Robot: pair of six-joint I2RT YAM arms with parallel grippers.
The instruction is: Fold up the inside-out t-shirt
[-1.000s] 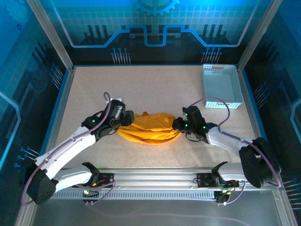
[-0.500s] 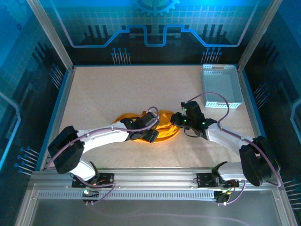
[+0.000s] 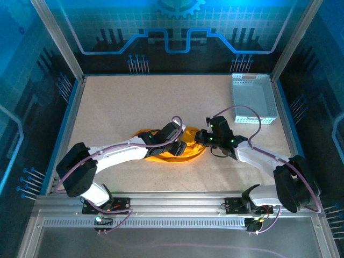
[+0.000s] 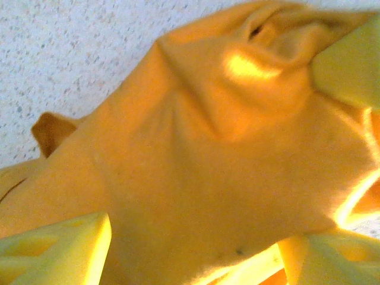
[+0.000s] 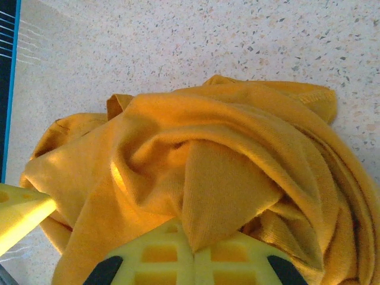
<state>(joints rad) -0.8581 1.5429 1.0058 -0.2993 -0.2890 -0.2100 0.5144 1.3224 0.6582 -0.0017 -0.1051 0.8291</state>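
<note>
Inside-out t-shirt, soft orange crumpled heap, R pincer pinching fold, L pincer wide on cloth

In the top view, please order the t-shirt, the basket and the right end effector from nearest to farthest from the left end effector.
1. t-shirt, under the left end effector.
2. right end effector, just right of it.
3. basket, far right corner.

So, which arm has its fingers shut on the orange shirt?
The right fingers: they press together, pinching a fold of the t-shirt, whereas the left fingers stand wide apart over the cloth.
</note>
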